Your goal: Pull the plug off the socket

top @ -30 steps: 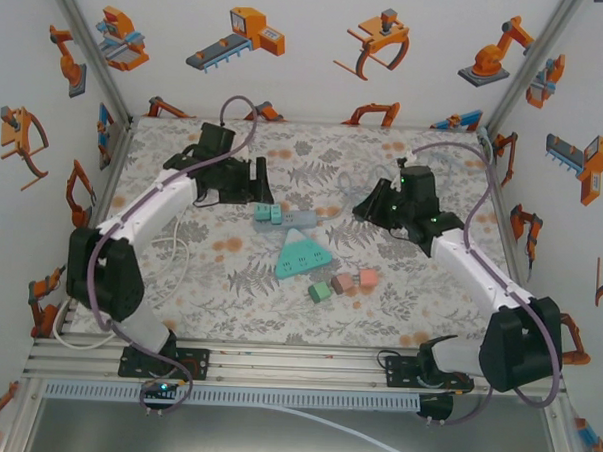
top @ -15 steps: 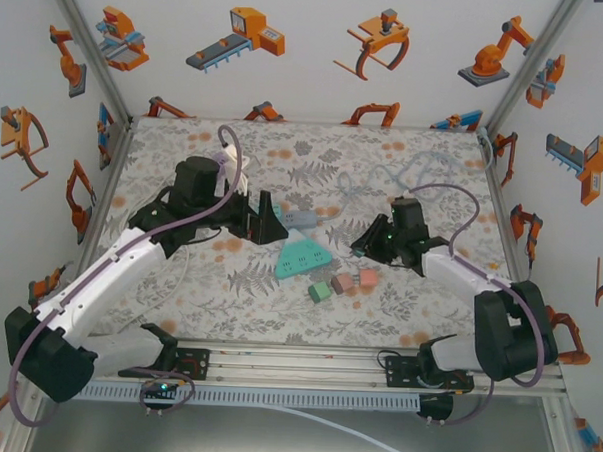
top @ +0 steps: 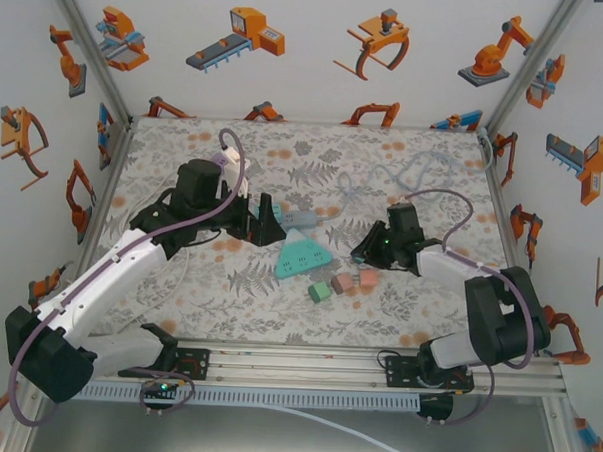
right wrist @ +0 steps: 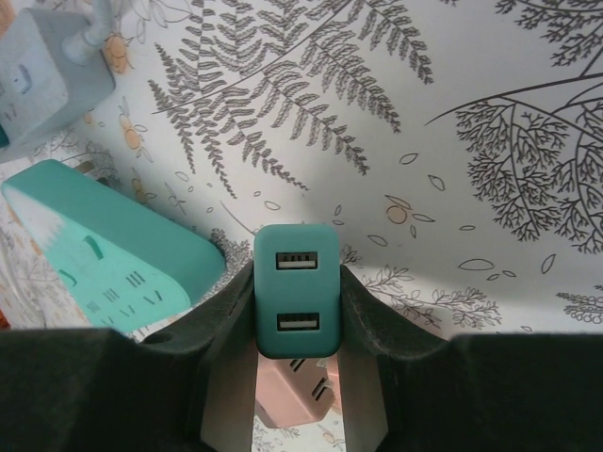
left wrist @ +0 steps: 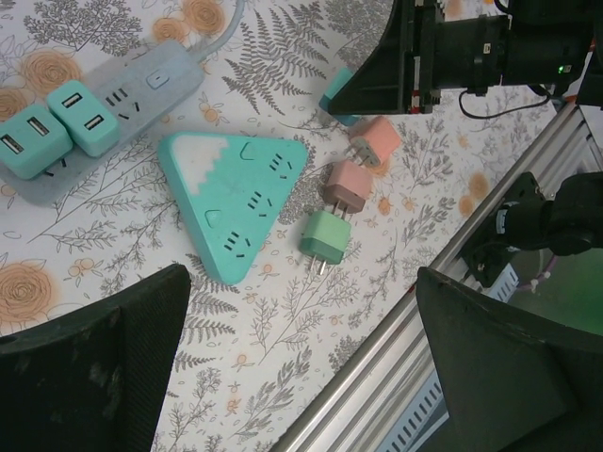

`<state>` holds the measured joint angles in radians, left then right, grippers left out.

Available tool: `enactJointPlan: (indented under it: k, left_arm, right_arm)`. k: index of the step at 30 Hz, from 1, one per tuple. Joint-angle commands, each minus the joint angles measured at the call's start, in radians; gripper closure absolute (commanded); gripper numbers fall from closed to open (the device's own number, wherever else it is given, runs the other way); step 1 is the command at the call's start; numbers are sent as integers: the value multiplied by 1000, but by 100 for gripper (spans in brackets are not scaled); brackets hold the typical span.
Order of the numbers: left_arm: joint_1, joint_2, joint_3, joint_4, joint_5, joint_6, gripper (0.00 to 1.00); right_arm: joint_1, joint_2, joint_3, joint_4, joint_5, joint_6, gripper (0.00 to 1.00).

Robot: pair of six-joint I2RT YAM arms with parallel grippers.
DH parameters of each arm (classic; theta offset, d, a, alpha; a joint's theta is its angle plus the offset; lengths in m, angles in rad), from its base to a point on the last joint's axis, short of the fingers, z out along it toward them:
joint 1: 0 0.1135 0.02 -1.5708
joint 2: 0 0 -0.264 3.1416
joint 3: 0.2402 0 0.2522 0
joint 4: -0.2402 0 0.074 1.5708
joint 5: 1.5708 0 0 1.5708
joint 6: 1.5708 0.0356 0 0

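Note:
My right gripper (right wrist: 297, 303) is shut on a teal two-port USB plug (right wrist: 297, 287), held just above the table beside the teal triangular socket (right wrist: 104, 259) and over a pink plug (right wrist: 292, 394). In the top view that right gripper (top: 366, 251) sits right of the triangular socket (top: 302, 254). The grey power strip (left wrist: 122, 89) still carries two teal plugs (left wrist: 57, 132). My left gripper (left wrist: 301, 377) hangs open over the table near the strip and holds nothing; seen from the top, this left gripper (top: 267, 220) covers the strip's left end.
Three loose plugs lie in a row in front of the triangular socket: green (left wrist: 327, 235), brown (left wrist: 347, 184) and pink (left wrist: 377, 141). The aluminium front rail (left wrist: 415, 320) runs close by. A white cable (top: 170, 248) lies under the left arm.
The left arm rose and turned, staying near the power strip. The right gripper came nearer and lower, toward the loose plugs. Little moved in the last half second.

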<state>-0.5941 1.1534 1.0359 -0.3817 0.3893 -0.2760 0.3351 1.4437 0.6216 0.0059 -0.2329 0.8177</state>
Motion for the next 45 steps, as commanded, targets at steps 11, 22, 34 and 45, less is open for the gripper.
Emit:
enactJointPlan:
  k: [11, 22, 34, 45]
  left_arm:
    - [-5, 17, 4, -17, -33, 22, 3]
    - [-4, 21, -4, -51, -186, 1, 3]
    - [20, 48, 8, -58, -377, -85, 3]
    - [135, 276, 117, 7, -424, -203, 11]
  right_arm:
    - [-3, -38, -5, -110, 121, -66, 52]
    - [-2, -143, 24, -235, 226, -111, 45]
    - [53, -287, 143, -133, 178, -449, 43]
    - [143, -133, 297, 141, -502, -1285, 45]
